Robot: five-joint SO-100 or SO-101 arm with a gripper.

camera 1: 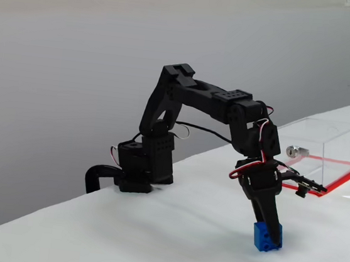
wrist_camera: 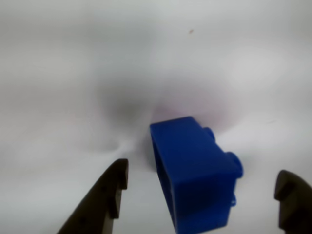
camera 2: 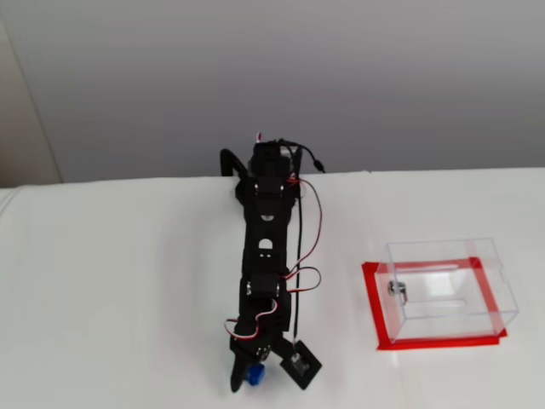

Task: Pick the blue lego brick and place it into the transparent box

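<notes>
The blue lego brick (wrist_camera: pixel 195 175) lies on the white table, its studs pointing right in the wrist view. My gripper (wrist_camera: pixel 200 195) is open and lowered around it, one dark finger (wrist_camera: pixel 105 195) to its left and the other finger (wrist_camera: pixel 292 197) well clear on its right. In a fixed view the gripper (camera 1: pixel 270 223) points down at the brick (camera 1: pixel 267 237). From above in a fixed view, the brick (camera 2: pixel 253 376) sits at the gripper (camera 2: pixel 254 368) tip. The transparent box (camera 1: pixel 328 145) (camera 2: pixel 447 285), with a silver lock, stands apart to the right on a red-edged base.
The arm's base (camera 2: pixel 271 170) sits at the table's far edge. A grey wall runs behind the white table (camera 2: pixel 111 281). Red and white wires loop along the arm.
</notes>
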